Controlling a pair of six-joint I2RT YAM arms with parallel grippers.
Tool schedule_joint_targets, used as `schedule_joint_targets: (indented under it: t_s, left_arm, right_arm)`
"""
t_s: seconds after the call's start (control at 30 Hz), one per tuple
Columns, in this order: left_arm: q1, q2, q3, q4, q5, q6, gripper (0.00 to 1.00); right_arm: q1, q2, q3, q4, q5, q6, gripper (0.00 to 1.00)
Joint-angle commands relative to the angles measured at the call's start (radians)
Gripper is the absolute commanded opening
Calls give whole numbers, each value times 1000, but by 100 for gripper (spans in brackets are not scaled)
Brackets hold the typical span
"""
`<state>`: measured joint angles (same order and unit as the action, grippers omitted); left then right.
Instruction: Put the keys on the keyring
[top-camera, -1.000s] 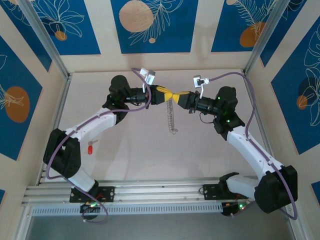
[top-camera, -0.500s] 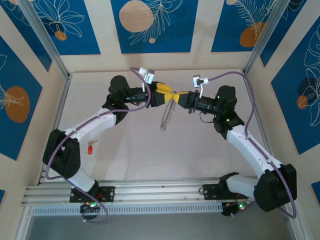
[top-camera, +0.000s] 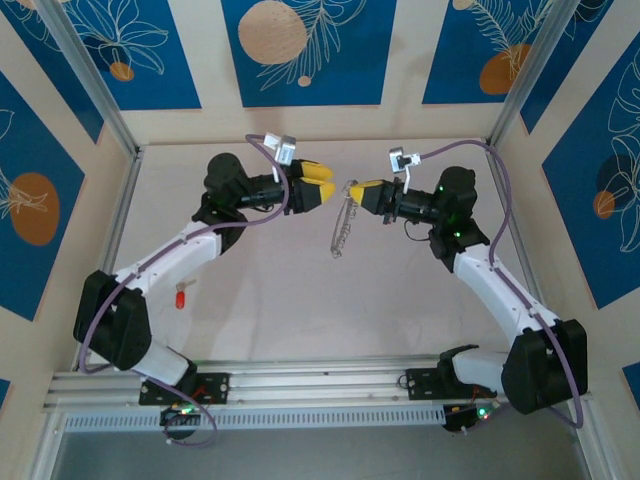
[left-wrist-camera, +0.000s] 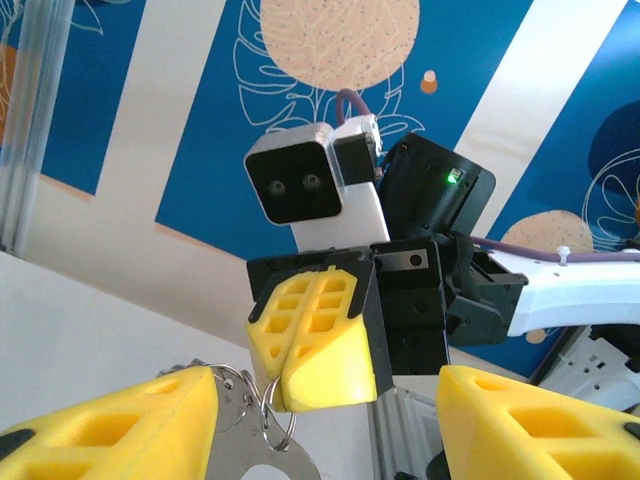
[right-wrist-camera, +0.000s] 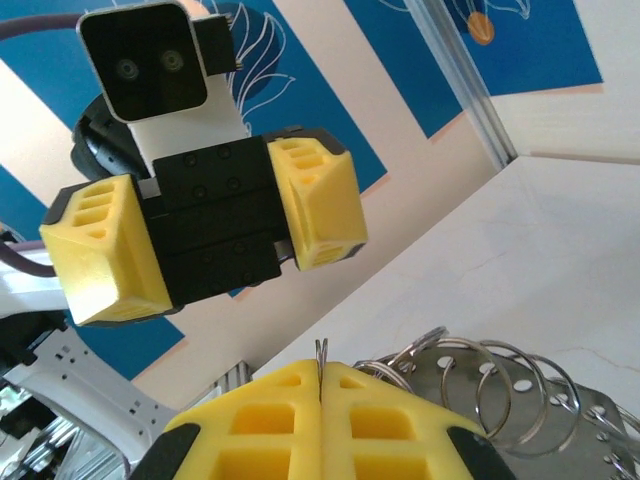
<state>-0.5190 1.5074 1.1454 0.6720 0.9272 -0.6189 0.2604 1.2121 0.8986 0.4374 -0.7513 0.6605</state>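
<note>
Both arms are raised over the table (top-camera: 260, 300), hands tip to tip.

Right hand (top-camera: 358, 189): pinched fully shut on the top loop of the keyring (top-camera: 343, 228), which hangs below its fingertips. I judge it is held up so that the ring is presented for threading.

Left hand (top-camera: 325, 186): jaws standing apart and empty, just beside the ring's top.

Red key (top-camera: 180, 298): flat on the table, well apart from both hands and not yet on the ring. I judge the left hand is free to fetch it.

Bright even light, soft shadows, close foreground slightly blurred.
</note>
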Motion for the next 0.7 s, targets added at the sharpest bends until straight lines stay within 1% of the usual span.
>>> schedule_joint_targets:
  t_s: [0.0, 0.17, 0.27, 0.37, 0.43, 0.6, 0.67]
  left_arm:
    - [10, 25, 10, 12, 65, -28, 57]
    - [10, 41, 20, 5, 91, -29, 54]
    - [10, 51, 20, 18, 107, -41, 50]
    - [10, 66, 16, 64, 120, -74, 47]
    - [10, 76, 16, 101, 127, -99, 44]
    - [10, 96, 23, 164, 137, -145, 38]
    - [10, 99, 27, 171, 139, -152, 37]
  right_arm:
    - [-5, 10, 58, 31, -81, -31, 0]
    - [-4, 20, 68, 27, -95, -35, 0]
    - [-4, 21, 68, 27, -94, -33, 0]
    - [-5, 25, 69, 28, -97, -31, 0]
    - [-4, 28, 69, 30, -98, -31, 0]
    - [1, 36, 76, 27, -99, -32, 0]
    - [3, 39, 77, 26, -96, -32, 0]
